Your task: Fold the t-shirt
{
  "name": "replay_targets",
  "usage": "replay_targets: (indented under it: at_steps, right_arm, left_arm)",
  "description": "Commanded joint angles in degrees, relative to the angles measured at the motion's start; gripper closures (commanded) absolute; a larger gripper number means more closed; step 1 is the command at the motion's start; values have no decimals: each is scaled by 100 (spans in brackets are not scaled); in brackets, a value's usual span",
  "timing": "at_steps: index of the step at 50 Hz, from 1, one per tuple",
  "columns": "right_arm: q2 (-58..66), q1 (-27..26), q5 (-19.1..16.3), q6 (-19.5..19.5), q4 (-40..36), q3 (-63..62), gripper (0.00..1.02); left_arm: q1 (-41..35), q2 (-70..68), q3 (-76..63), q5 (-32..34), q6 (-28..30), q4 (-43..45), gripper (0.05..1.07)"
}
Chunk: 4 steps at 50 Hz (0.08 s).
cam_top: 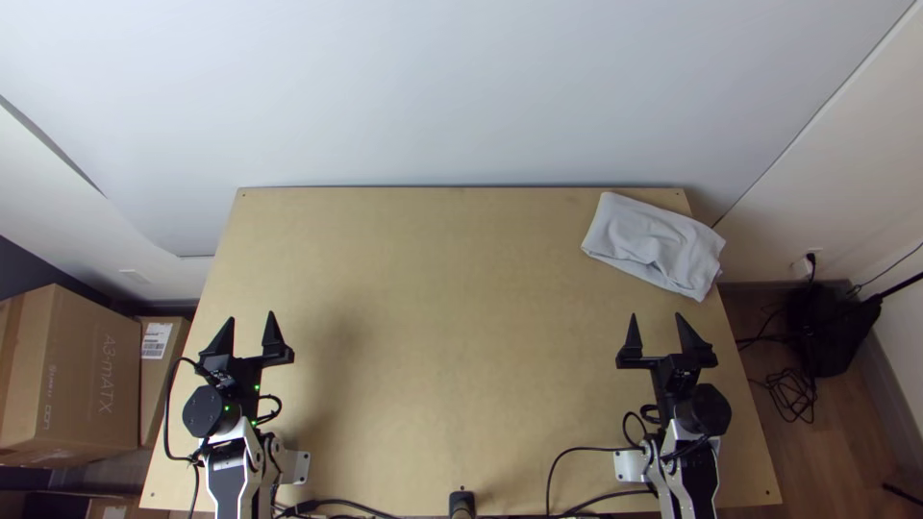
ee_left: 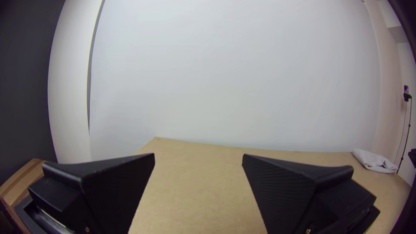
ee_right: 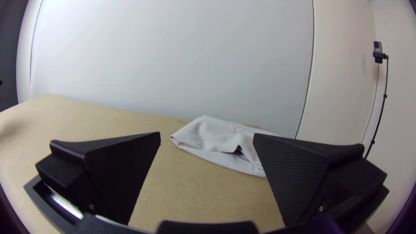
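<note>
The shirt (cam_top: 654,245) lies in a small, rumpled, folded bundle at the table's (cam_top: 433,336) far right corner, one end poking out past the side edge. I judge the folding is mostly done and the shirt set aside, though I can't tell how neat the layers are. My right gripper (cam_top: 657,315) stands nearer to it, fingers spread, holding nothing; my left gripper (cam_top: 251,317), well apart, is spread and empty too. If more is wanted, my right should draw the overhanging end inward gently, lest it slip off.

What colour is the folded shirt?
The shirt is plain light grey, best seen in the right wrist view.
</note>
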Motion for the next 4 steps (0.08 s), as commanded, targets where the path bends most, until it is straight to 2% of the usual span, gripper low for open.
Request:
replay_targets:
  at_steps: [1,4]
  right_arm:
    - [-27,-23,39,46,-111,-16,4]
    - [-27,-23,39,46,-111,-16,4]
  left_arm:
    - [15,-36,-230,-17,45,-158,10]
    - [15,-36,-239,-17,45,-158,10]
